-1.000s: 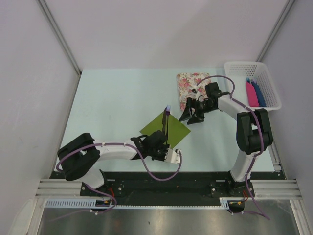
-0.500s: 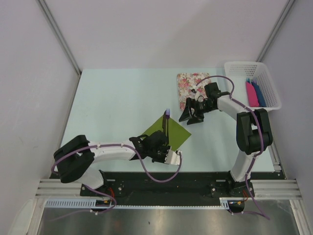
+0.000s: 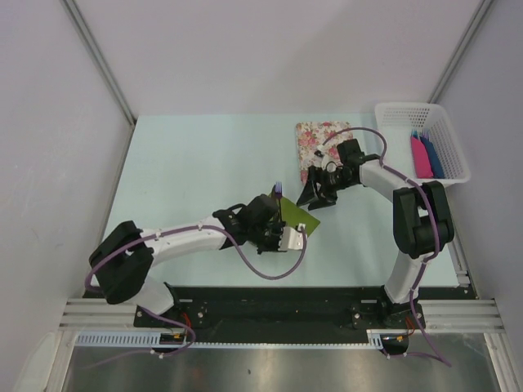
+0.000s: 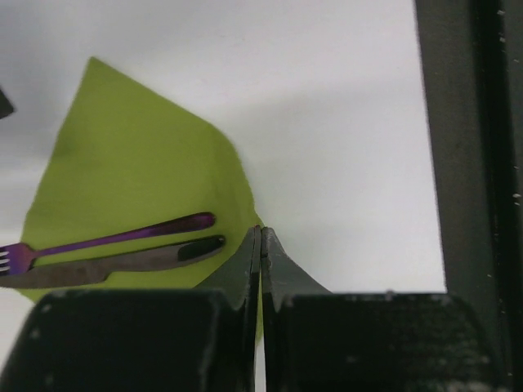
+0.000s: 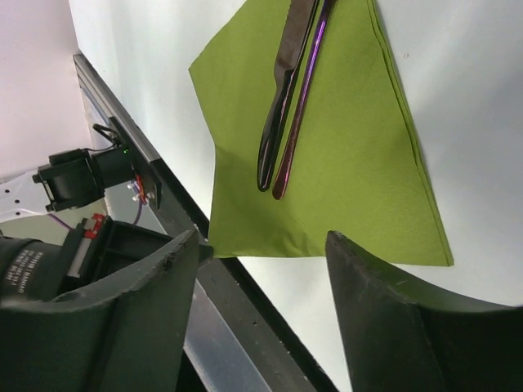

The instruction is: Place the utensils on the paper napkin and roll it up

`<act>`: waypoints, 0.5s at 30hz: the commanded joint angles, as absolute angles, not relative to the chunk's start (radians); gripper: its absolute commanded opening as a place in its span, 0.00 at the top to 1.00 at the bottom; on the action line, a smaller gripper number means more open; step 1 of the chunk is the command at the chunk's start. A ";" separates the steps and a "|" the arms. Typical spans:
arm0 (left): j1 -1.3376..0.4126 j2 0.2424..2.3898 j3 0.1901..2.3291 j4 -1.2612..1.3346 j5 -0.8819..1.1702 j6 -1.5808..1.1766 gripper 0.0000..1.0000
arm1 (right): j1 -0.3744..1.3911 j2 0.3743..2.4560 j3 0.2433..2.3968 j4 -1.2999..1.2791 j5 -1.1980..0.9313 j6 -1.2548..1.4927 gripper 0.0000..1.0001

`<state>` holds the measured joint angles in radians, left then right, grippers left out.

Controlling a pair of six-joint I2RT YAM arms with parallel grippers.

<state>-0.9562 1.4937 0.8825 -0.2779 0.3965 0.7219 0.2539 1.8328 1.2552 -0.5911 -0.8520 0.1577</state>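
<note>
The olive-green paper napkin (image 3: 301, 217) (image 4: 139, 163) (image 5: 343, 163) lies mid-table. Two utensils rest side by side on it: a purple fork (image 4: 122, 237) (image 5: 304, 98) and a darker knife (image 4: 106, 265) (image 5: 282, 90). In the top view they show as one dark strip (image 3: 280, 201). My left gripper (image 3: 276, 221) (image 4: 261, 231) is shut on the napkin's near corner, and green paper shows between its fingers. At the napkin's far right side hangs my right gripper (image 3: 311, 196) (image 5: 261, 269), open with nothing between its fingers.
A pink floral mat (image 3: 319, 137) lies behind the right gripper. A white basket (image 3: 409, 107) at the back right holds pink and blue flat pieces (image 3: 425, 155). A black rail (image 5: 245, 310) runs along the table's near edge.
My left gripper has moved away from its base toward the utensils, taking the napkin's near corner along, so less green shows from above. The right gripper shifted slightly left and its jaws narrowed a little.
</note>
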 commanded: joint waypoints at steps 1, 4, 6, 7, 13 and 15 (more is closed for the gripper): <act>-0.901 1.534 0.954 -0.290 0.456 0.709 1.00 | 0.259 1.830 1.239 -0.563 -0.870 0.176 0.35; -0.871 1.561 0.974 -0.267 0.448 0.707 1.00 | 0.258 1.836 1.233 -0.555 -0.877 0.189 0.44; -0.850 1.577 0.980 -0.249 0.445 0.704 1.00 | 0.259 1.836 1.221 -0.542 -0.885 0.199 0.48; -0.844 1.586 0.992 -0.249 0.446 0.704 1.00 | 0.262 1.838 1.216 -0.537 -0.890 0.202 0.50; -0.793 1.647 1.025 -0.235 0.449 0.715 1.00 | 0.264 1.855 1.189 -0.523 -0.919 0.225 0.62; -0.776 1.664 1.038 -0.230 0.451 0.716 1.00 | 0.265 1.862 1.177 -0.511 -0.936 0.235 0.65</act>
<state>-0.8040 1.6459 0.9829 -0.2630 0.4122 0.7147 0.2581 1.8439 1.1919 -0.5449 -0.8822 0.2100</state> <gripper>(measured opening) 0.004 0.378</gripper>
